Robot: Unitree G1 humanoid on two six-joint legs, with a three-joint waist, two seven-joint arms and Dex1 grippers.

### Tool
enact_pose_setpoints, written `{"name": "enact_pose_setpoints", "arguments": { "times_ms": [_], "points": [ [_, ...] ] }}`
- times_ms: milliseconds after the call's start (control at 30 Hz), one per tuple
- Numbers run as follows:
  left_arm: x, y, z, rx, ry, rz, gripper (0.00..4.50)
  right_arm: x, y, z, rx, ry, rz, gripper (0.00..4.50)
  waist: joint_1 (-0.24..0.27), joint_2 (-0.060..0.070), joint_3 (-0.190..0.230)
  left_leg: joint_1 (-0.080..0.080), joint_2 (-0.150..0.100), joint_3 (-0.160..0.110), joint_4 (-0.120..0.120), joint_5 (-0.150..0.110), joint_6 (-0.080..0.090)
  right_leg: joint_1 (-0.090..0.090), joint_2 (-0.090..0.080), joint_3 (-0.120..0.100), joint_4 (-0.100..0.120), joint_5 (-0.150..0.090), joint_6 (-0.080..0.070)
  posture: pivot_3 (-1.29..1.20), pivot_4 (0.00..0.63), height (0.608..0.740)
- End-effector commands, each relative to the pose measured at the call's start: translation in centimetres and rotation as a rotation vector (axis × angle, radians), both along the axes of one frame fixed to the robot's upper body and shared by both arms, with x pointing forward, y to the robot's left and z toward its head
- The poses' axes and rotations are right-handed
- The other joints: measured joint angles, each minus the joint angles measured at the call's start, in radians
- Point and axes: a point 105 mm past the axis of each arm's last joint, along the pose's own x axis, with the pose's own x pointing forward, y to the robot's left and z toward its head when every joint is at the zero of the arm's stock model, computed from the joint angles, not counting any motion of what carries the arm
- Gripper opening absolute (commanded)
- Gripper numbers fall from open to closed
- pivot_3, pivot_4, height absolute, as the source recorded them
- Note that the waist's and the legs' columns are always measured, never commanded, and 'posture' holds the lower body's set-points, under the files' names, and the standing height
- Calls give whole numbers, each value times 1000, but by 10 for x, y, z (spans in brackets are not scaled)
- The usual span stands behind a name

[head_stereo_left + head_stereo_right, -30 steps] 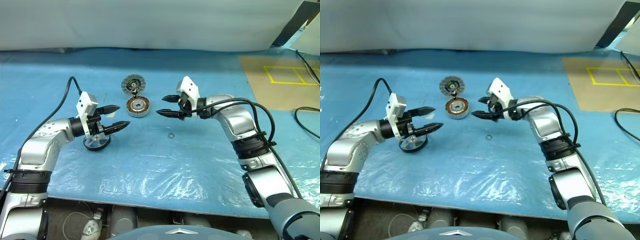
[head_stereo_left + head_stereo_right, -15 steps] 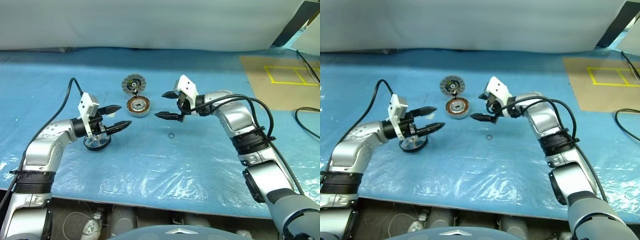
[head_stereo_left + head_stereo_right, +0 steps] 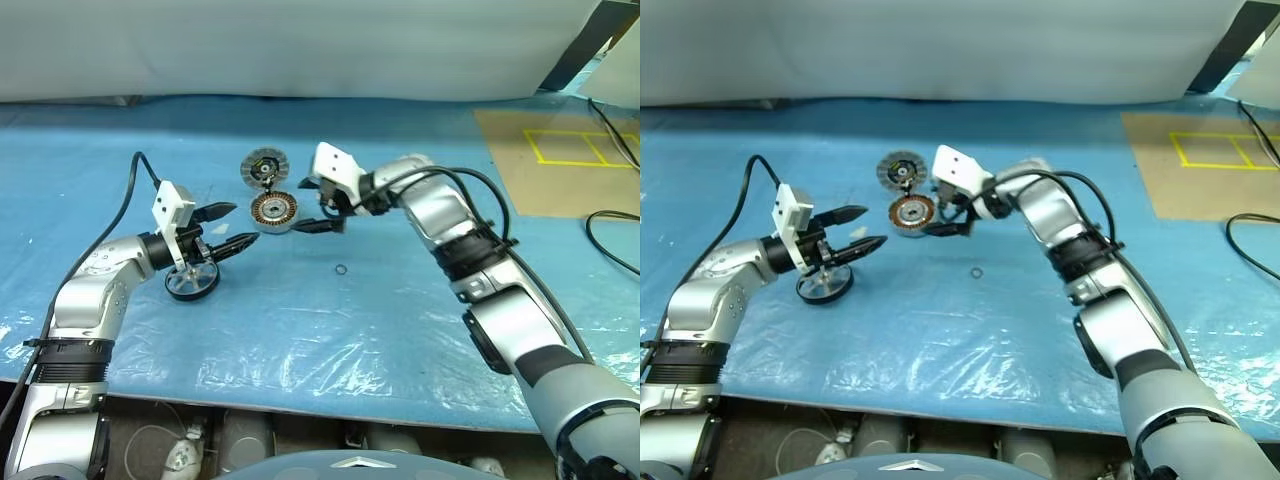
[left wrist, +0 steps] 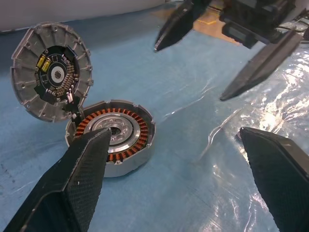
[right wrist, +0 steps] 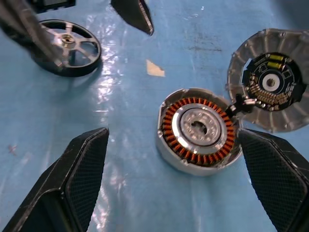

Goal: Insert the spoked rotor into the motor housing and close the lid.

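Note:
The motor housing (image 3: 274,212), with copper windings showing, lies on the blue sheet. Its lid (image 3: 265,166) stands tilted up behind it, joined at the rim, with its circuit side facing me. To the left, the spoked rotor (image 3: 192,281) lies flat on the sheet. My left gripper (image 3: 228,228) hangs open just above and right of the rotor, holding nothing. The right gripper (image 3: 312,207) is open and empty, close to the housing's right side, its fingers pointing left. In the right wrist view the housing (image 5: 199,130) lies between its fingers (image 5: 72,179).
A tiny washer ring (image 3: 341,269) lies on the sheet right of the housing. A small pale scrap (image 5: 154,69) sits between rotor and housing. A brown board with yellow tape (image 3: 560,160) and a black cable (image 3: 610,225) are at the far right.
The right gripper has swung left to the housing's side and opened wider. The left gripper has stayed over the rotor.

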Motion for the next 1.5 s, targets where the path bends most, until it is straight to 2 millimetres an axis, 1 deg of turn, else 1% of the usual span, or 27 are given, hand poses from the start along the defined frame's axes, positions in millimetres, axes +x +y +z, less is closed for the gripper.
{"name": "enact_pose_setpoints", "arguments": {
  "times_ms": [33, 67, 133, 200, 300, 433, 700, 800, 833, 1000, 1167, 1267, 1400, 1500],
  "points": [
    [-2, 0, 6, 1, -37, -1, 4500, 3, 23, 1, -52, 7, -1, 4469, 0, 0, 0, 0, 0, 0, 0, 0, 0, 0, 0, 0, 0, 0, 0, 0, 150, 740],
    [-3, -1, 6, -4, -38, 2, 4500, 2, 30, -4, -77, 18, 6, 4469, 0, 0, 0, 0, 0, 0, 0, 0, 0, 0, 0, 0, 0, 0, 0, 0, 150, 740],
    [-4, -3, 4, -9, -36, 3, 4500, 6, 38, -13, -124, 18, -5, 4469, -1, 0, 0, -1, 0, 0, 0, 0, 0, -1, 0, 0, 1, 0, 0, 0, 150, 740],
    [-4, -4, 3, -13, -38, 14, 4500, 16, 39, -21, -169, -3, -56, 4469, 0, 0, 0, -2, 0, 0, 1, 0, 0, -1, -1, -1, 0, 0, 0, 0, 150, 740],
    [-6, -4, 1, -16, -36, 21, 4500, 22, 46, -23, -203, -60, -59, 4469, 4, 0, 0, -3, 0, 0, 1, 0, -1, -2, -1, -1, 1, 0, 0, 0, 150, 740],
    [-10, -4, 0, -23, -35, 34, 4500, 31, 46, -30, -265, -134, -96, 4469, 1, 0, 0, -4, 0, 0, 1, 0, -1, -3, -1, -1, 1, 0, 0, 0, 150, 740],
    [-16, -2, -10, -22, -15, 58, 4500, 23, 56, -42, -277, -98, -56, 4469, -16, 0, 0, -4, 1, 0, 1, -1, -1, -4, -1, -1, 1, 0, 0, 0, 150, 740],
    [-17, 0, -13, -16, -8, 63, 4500, 27, 52, -46, -290, -106, -93, 4469, -17, 0, 0, -4, 1, 0, 1, -1, -1, -4, -1, -1, 2, 0, -1, 0, 150, 740],
    [-17, 0, -13, -15, -7, 65, 4500, 27, 51, -48, -281, -82, -120, 4469, -17, 0, 0, -4, 1, 0, 1, -1, -1, -4, -1, -1, 2, 0, -1, 0, 150, 740],
    [-16, 0, -14, -15, -5, 69, 4500, 29, 42, -61, -311, -57, -164, 4469, -17, 0, 0, -4, 1, 0, 1, -1, -1, -4, -1, -1, 2, 0, -1, 0, 150, 740],
    [-15, -4, -14, -22, -4, 61, 4500, 27, 42, -66, -317, -48, -155, 4469, -16, 0, 0, -4, 1, 0, 1, -1, -1, -4, -2, -1, 2, 0, -1, 0, 150, 740],
    [-14, -6, -13, -23, -7, 53, 4500, 25, 41, -74, -348, -51, -140, 3895, -16, 0, 0, -4, 1, 0, 2, -1, -1, -4, -2, -1, 2, 0, -1, 0, 150, 740],
    [-12, -7, -12, -28, -10, 48, 4500, 19, 43, -82, -383, -39, -121, 2612, -17, 1, 0, -3, 1, 0, 2, -1, -1, -3, -2, -1, 3, 0, -1, 0, 150, 740],
    [-11, -10, -12, -32, -11, 46, 4500, 15, 45, -86, -391, -6, -110, 2612, -18, 1, 0, -2, 1, 0, 2, -1, -1, -3, -2, -1, 2, 0, -1, 0, 150, 740]
  ]
}}
